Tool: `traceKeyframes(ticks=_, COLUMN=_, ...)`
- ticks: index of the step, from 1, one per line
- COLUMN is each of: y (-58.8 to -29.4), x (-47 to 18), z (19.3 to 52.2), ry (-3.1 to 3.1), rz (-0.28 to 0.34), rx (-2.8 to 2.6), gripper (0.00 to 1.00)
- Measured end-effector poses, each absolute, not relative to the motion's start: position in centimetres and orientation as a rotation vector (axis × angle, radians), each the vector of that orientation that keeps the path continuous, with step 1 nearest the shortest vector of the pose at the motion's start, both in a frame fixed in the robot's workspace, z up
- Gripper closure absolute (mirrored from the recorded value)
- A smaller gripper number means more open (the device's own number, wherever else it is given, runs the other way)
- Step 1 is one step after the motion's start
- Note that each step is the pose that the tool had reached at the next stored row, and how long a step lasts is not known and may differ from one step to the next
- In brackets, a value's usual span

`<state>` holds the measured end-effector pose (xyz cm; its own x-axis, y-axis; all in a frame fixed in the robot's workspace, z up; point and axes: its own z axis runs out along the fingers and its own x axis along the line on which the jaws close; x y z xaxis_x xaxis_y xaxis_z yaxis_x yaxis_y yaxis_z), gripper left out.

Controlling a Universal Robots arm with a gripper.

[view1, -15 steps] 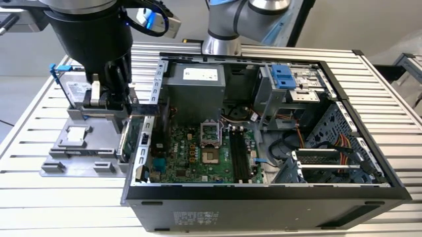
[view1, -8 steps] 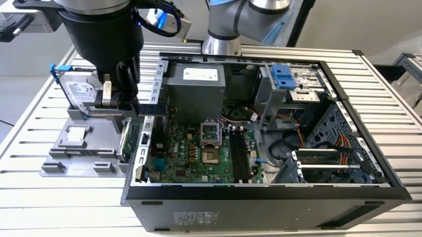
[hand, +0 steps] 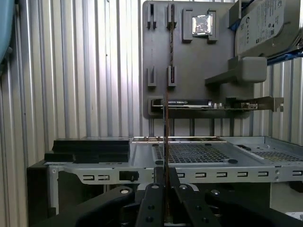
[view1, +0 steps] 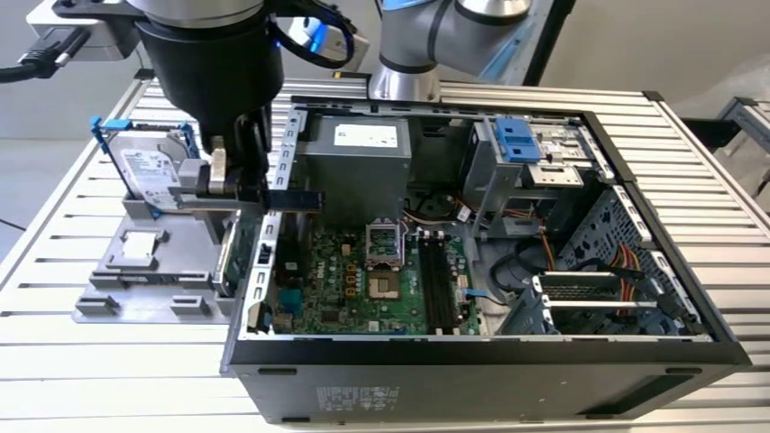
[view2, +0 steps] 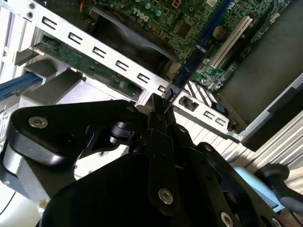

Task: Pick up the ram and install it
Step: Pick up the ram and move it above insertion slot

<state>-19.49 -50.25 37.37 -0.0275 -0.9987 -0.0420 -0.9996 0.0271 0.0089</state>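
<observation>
Now jaws tight on ram (view2: 189, 66) over PC case (view1: 481, 372).

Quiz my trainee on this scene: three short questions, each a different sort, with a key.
1. True or false: the ram sits in a motherboard slot.
2. The fingers hold: A) nothing B) the ram C) a cable.
3. Fill in: in the exterior view, the hard drive stands outside the computer case, on that view's ____.
Key: 1 false; 2 B; 3 left.
</observation>
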Motion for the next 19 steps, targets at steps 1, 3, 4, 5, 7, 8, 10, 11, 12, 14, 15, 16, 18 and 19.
traceKeyframes(ticks=1, y=-50.3, x=-19.3, z=37.4, ry=2.234, rz=0.056, rx=-2.174, gripper=1.0)
traceKeyframes(ticks=3, y=-50.3, x=-19.0, z=37.4, ry=2.234, rz=0.056, rx=-2.174, gripper=1.0)
traceKeyframes(ticks=4, y=-50.3, x=-18.8, z=37.4, ry=2.234, rz=0.056, rx=-2.174, gripper=1.0)
traceKeyframes(ticks=5, y=-50.3, x=-18.7, z=37.4, ry=2.234, rz=0.056, rx=-2.174, gripper=1.0)
traceKeyframes(ticks=7, y=-50.3, x=-18.4, z=37.4, ry=2.234, rz=0.056, rx=-2.174, gripper=1.0)
traceKeyframes(ticks=8, y=-50.3, x=-18.2, z=37.4, ry=2.234, rz=0.056, rx=-2.174, gripper=1.0)
traceKeyframes(ticks=10, y=-50.3, x=-17.8, z=37.4, ry=2.234, rz=0.057, rx=-2.174, gripper=1.0)
traceKeyframes(ticks=11, y=-50.3, x=-17.6, z=37.4, ry=2.235, rz=0.057, rx=-2.174, gripper=1.0)
traceKeyframes(ticks=12, y=-50.3, x=-17.5, z=37.4, ry=2.235, rz=0.057, rx=-2.174, gripper=1.0)
traceKeyframes(ticks=14, y=-50.3, x=-17.1, z=37.4, ry=2.235, rz=0.057, rx=-2.174, gripper=1.0)
traceKeyframes(ticks=15, y=-50.3, x=-16.9, z=37.4, ry=2.235, rz=0.057, rx=-2.174, gripper=1.0)
traceKeyframes(ticks=16, y=-50.3, x=-16.7, z=37.4, ry=2.235, rz=0.057, rx=-2.175, gripper=1.0)
traceKeyframes(ticks=18, y=-50.3, x=-16.4, z=37.4, ry=2.235, rz=0.057, rx=-2.175, gripper=1.0)
traceKeyframes(ticks=19, y=-50.3, x=-16.2, z=37.4, ry=2.235, rz=0.058, rx=-2.175, gripper=1.0)
